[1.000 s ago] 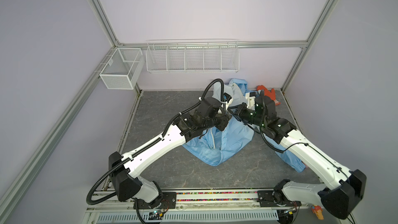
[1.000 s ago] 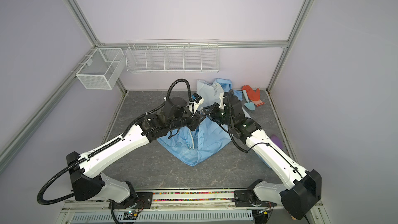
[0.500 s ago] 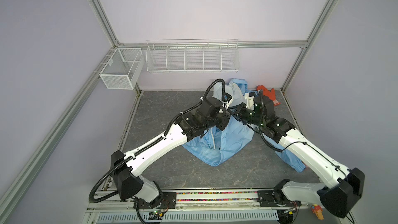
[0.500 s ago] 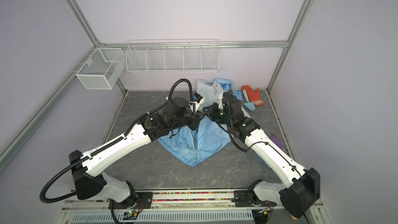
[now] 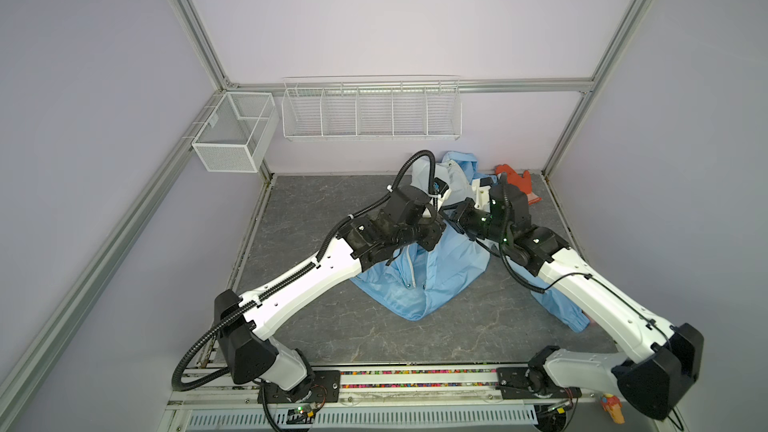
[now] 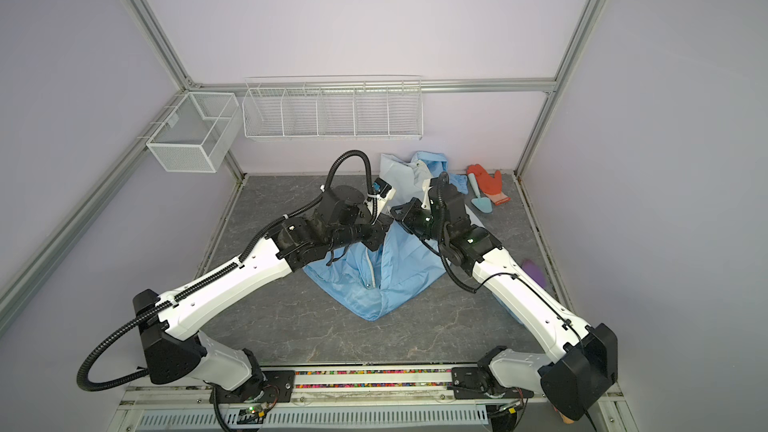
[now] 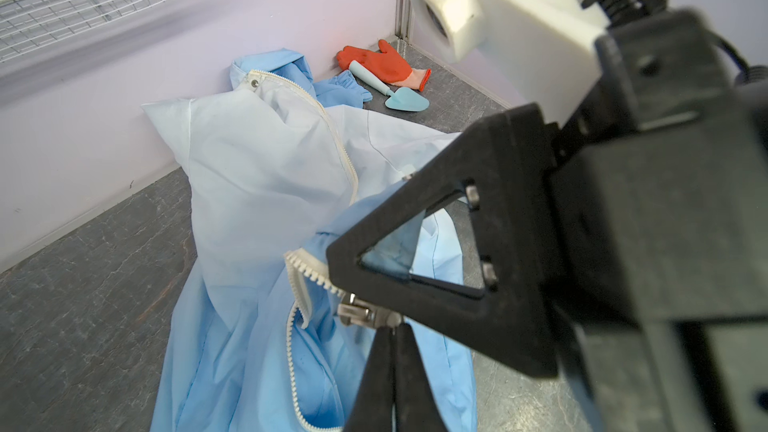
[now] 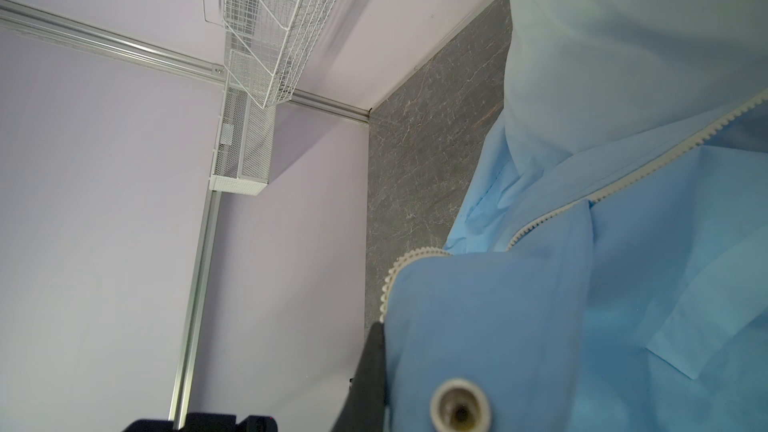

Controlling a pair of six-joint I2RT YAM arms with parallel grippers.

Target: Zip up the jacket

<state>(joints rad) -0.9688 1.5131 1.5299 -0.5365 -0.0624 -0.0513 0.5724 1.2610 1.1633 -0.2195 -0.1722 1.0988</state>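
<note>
Light-blue jacket (image 5: 440,280) lies crumpled on worktop (image 5: 286,222), running from back edge toward centre, pale hood end against back wall. L gripper (image 7: 392,328) is over mid-jacket, jaws fully closed, pinching metal zipper pull (image 7: 361,312). R gripper (image 6: 397,214), just beside it, is clamped on jacket's front edge by zipper teeth, w/ fabric raised.

Small enclosed work cell seen from above. Plain pale lilac walls (image 5: 374,14) meet at corners edged by silver aluminium posts (image 5: 195,31). A white wire rack (image 5: 370,114) with five compartments hangs on the back wall. Near it, a white mesh basket (image 5: 232,139) hangs on the left wall. The table (image 5: 299,209) is dark grey, veined like marble. The light is soft and even.
</note>
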